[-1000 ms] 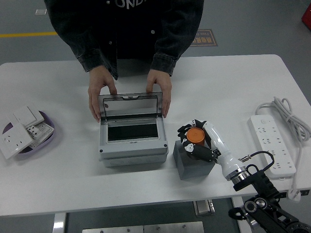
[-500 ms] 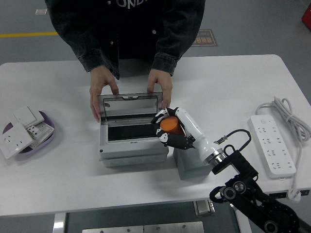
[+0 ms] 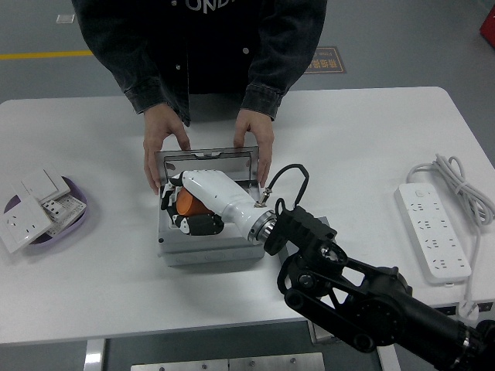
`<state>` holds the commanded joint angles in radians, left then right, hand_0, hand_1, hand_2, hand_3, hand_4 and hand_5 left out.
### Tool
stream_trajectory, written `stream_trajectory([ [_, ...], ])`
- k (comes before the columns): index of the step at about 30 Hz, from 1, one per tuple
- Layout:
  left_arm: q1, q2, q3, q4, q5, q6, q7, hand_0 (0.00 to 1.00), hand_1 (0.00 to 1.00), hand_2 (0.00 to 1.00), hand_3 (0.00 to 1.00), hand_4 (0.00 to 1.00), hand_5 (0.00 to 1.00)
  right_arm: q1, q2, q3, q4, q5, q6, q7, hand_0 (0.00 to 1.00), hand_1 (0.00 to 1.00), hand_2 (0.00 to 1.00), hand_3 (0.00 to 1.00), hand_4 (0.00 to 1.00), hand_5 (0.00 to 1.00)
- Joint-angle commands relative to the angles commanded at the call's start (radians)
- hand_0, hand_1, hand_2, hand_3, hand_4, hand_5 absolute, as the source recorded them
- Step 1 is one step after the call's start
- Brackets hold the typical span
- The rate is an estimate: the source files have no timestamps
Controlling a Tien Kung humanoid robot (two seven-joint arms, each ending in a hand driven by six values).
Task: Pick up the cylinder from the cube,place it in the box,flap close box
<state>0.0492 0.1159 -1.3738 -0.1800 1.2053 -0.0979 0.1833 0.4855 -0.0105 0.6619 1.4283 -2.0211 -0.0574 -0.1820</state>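
Far left on the white surface [image 3: 108,278]: purple dish [image 3: 77,220] piled with wall switch plates [image 3: 31,209], clear of the action. Centre-left: grey box [image 3: 209,249] with clear flap [image 3: 209,161] propped upright, steadied at each side by a person's hands [image 3: 164,147].

Likely trouble: letting go too high or off-centre, so the orange cylinder [image 3: 188,203] bounces or catches the box rim; withdrawing carelessly, so the wrist knocks the raised flap or the person's fingers close behind it; dragging the box along the surface.

Right hand [image 3: 189,210] curled around the orange cylinder, grasping it, low over the open box cavity. Whether the cylinder touches the box floor: cannot tell.

Far right: white power strip [image 3: 433,232] with coiled cable [image 3: 460,185].
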Motion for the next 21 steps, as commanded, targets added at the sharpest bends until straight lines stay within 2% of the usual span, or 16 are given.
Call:
stream_trajectory([
  [3,-0.001,0.001,0.0,0.0,0.0,0.0,0.0,0.64,0.669,0.598,0.666,0.723,0.31,0.021,0.007,-0.005,-0.022,-0.07,0.046,-0.039,0.243,0.229,0.276,0.271,0.002,0.002],
  [5,-0.002,0.001,-0.001,0.0,0.0,0.0,-0.001,0.64,0.669,0.597,0.666,0.725,0.313,0.027,0.01,-0.01,-0.034,-0.11,0.076,-0.059,0.268,0.244,0.292,0.307,0.002,0.002],
  [9,-0.003,0.0,-0.01,0.0,0.008,0.001,0.006,0.64,0.669,0.597,0.666,0.725,0.313,0.034,0.01,-0.019,-0.054,-0.142,0.119,-0.086,0.268,0.244,0.292,0.307,0.002,0.002],
  [10,-0.003,-0.001,-0.019,0.0,0.016,0.002,0.011,0.64,0.669,0.597,0.666,0.725,0.314,0.034,0.01,-0.018,-0.058,-0.144,0.125,-0.09,0.469,0.422,0.47,0.526,0.387,0.002],
  [15,-0.004,-0.001,-0.089,0.0,0.099,0.005,0.059,0.64,0.669,0.597,0.666,0.725,0.314,0.035,0.01,-0.012,-0.068,-0.155,0.151,-0.101,0.469,0.422,0.47,0.526,0.387,0.002],
  [16,-0.004,-0.001,-0.105,0.0,0.115,0.006,0.068,0.641,0.669,0.597,0.666,0.725,0.316,0.035,0.01,-0.011,-0.069,-0.157,0.152,-0.101,0.645,0.65,0.647,0.687,0.553,0.002],
  [21,-0.001,-0.001,-0.155,0.0,0.158,0.01,0.095,0.641,0.669,0.597,0.666,0.725,0.316,0.035,0.01,-0.006,-0.071,-0.165,0.145,-0.096,0.645,0.65,0.647,0.687,0.553,0.002],
])
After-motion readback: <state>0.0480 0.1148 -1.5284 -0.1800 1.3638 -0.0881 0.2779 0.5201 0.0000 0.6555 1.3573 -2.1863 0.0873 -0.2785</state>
